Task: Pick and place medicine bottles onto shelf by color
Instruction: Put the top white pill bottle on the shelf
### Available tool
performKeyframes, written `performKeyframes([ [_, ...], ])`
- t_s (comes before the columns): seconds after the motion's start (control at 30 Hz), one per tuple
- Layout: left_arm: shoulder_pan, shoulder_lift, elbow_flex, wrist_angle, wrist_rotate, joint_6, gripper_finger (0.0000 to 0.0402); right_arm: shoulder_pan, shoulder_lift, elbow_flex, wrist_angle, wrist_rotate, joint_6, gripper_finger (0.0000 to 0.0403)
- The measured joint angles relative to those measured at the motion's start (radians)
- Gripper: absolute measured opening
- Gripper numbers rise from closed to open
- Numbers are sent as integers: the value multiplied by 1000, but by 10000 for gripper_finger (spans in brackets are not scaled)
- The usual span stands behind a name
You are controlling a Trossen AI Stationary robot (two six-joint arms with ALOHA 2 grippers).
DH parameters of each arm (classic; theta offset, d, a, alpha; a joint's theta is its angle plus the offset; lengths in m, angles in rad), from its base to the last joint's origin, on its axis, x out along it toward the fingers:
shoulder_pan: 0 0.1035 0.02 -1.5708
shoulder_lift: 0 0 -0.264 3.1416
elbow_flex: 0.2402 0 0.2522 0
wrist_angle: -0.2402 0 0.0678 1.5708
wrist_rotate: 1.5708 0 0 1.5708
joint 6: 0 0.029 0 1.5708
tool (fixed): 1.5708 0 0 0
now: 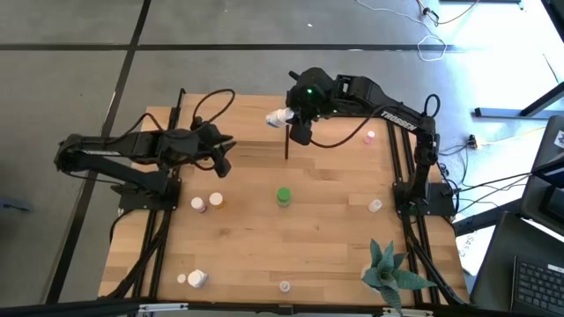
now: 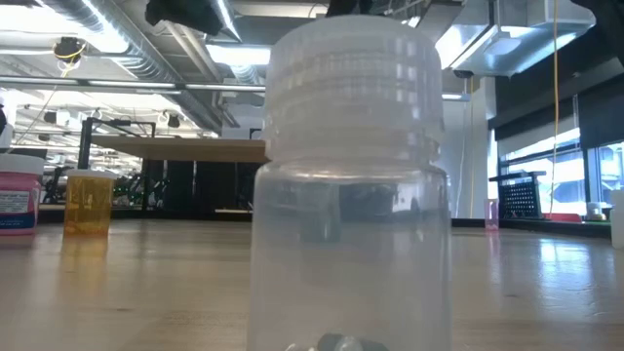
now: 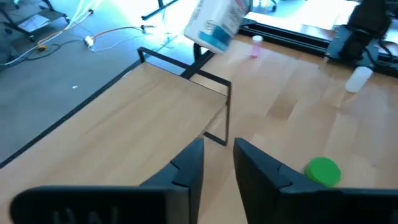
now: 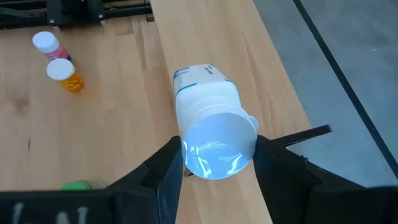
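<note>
- Nearest the low camera stands a clear bottle (image 2: 351, 185) with a ribbed cap, filling the frame; in the high view we take it for the one at 6 o'clock on the table (image 1: 335, 220).
- The right claw (image 4: 217, 163) grips a white bottle (image 4: 208, 127) by its cap end, held above the far end of the table, at 12 o'clock, over the shelf (image 1: 273, 150).
- We judge a handover to be in hand: next, open the left claw and bring it in to take this bottle.
- The left claw (image 3: 217, 163) hangs at 9 o'clock, fingers a narrow gap apart, holding nothing.
- The green bottle (image 1: 284, 195) stands mid-table; pink and orange ones (image 1: 207, 202) stand together left of it.
</note>
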Motion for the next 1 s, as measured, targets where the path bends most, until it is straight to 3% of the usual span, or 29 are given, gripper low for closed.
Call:
performKeyframes([
  [0.13, 24, 1, 0, 45, -106, -10, 105, 2, 0, 0, 0, 0, 0, 178],
  [0.3, 39, 5, 0, 146, -103, 30, 104, 2, 0, 0, 0, 1, 1, 178],
  [0.47, 39, 5, 0, 148, -103, 148, 106, 2, 0, 0, 0, 1, 0, 178],
  [1.0, 35, 6, 0, 144, -48, 97, 107, 2, 0, 0, 0, 1, -4, 178],
])
